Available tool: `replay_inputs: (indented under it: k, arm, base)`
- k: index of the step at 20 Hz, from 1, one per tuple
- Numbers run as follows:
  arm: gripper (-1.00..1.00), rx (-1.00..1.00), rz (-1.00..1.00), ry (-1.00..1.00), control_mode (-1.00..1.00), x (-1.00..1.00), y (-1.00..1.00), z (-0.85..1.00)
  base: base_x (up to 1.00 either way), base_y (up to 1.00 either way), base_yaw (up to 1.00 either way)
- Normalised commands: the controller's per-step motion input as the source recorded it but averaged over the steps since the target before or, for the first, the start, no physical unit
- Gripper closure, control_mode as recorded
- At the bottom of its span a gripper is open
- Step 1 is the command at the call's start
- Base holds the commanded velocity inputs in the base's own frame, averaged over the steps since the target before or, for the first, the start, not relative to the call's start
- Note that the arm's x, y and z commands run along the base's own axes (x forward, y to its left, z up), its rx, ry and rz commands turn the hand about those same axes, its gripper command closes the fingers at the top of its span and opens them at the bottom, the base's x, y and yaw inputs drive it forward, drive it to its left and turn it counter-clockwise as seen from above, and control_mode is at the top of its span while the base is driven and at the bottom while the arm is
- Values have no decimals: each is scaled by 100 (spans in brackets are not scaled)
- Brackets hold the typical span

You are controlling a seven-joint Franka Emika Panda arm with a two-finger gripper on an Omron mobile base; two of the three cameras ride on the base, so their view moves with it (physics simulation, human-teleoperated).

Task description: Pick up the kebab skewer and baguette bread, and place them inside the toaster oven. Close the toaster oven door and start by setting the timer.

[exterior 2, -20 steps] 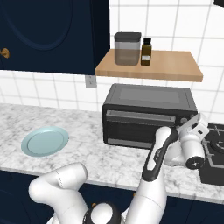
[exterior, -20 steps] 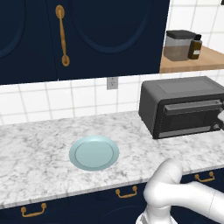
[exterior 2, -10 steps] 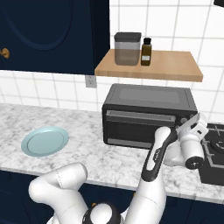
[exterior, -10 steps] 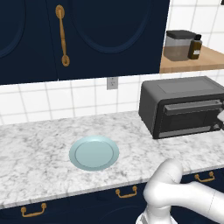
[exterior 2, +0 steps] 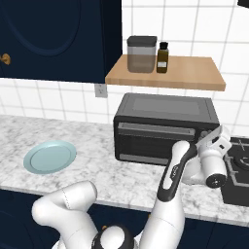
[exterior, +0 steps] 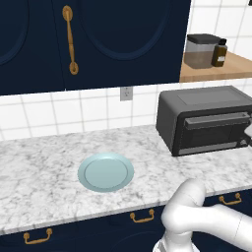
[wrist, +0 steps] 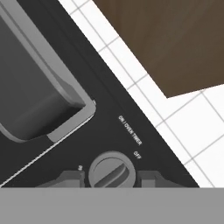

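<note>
The dark grey toaster oven (exterior: 206,118) (exterior 2: 165,126) stands on the marble counter against the tiled wall. The toaster oven door (exterior 2: 155,141) (exterior: 214,130) is up and closed. My gripper (exterior 2: 214,138) is at the oven's right front, at the control panel. In the hand view my gripper (wrist: 111,177) is open around the round timer knob (wrist: 111,168), below the words "ON / OVEN TIMER" and "OFF". Its fingertips (wrist: 72,177) stand just clear of the knob on either side. The kebab skewer and the baguette bread are hidden from sight.
A pale blue plate (exterior: 106,172) (exterior 2: 50,156) lies on the counter to the oven's left. A wooden shelf (exterior 2: 165,73) above the oven carries a jar and a dark bottle. A stove top (exterior 2: 238,170) sits right of the oven.
</note>
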Motion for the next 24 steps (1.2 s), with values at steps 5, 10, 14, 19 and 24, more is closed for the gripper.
replay_inputs:
  k: [5,10,14,19,24]
  arm:
    - [100,0,0,0,-100,0,0,0]
    - [100,1,-1,0,-100,0,0,0]
    - [100,3,-8,0,-100,0,0,0]
    - [100,5,-13,0,-100,0,0,0]
    - [100,10,-11,0,-100,-2,0,0]
  base:
    - [0,0,0]
    - [0,0,0]
    - [0,0,0]
    - [0,0,0]
    - [0,0,0]
